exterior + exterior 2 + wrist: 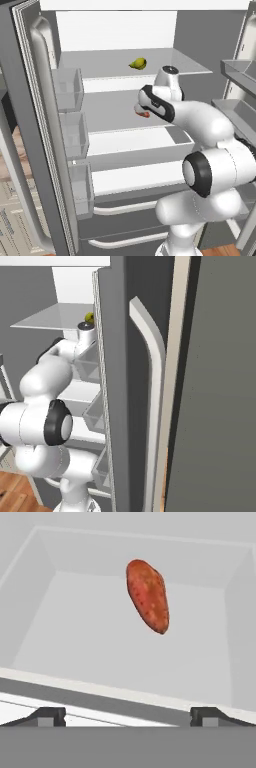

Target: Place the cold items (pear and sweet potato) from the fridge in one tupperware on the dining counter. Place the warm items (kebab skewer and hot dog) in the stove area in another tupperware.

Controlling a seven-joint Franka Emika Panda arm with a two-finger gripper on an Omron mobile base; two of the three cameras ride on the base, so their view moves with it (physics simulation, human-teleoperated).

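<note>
The sweet potato (148,595) is a reddish-orange tuber, elongated and tapered at both ends, with small paler speckles over its skin. In the hand view it lies alone on the pale floor of a fridge shelf (100,657), its long axis running from upper left to lower right, roughly in the middle of the shelf and well apart from the side walls. In the left base view only a small reddish piece of it (143,114) shows just past the arm's wrist, on the middle shelf of the open fridge (120,35).

The pear (138,63) is yellow-green and rounded, sitting on the upper glass shelf (190,62), 1 level above the sweet potato. In the right base view a sliver of it (89,317) peeks out beside the edge of the fridge door (112,381).

The gripper (128,716) is released, its 2 dark fingertips (47,716) spread wide near the opposite lower corners of the hand view. Nothing lies between them and they touch nothing; the sweet potato sits further in on the shelf, beyond the shelf's front lip, clear of both tips.

Clear door bins (67,87) line the left door in 3 tiers. No brand, label or writing can be read anywhere
</note>
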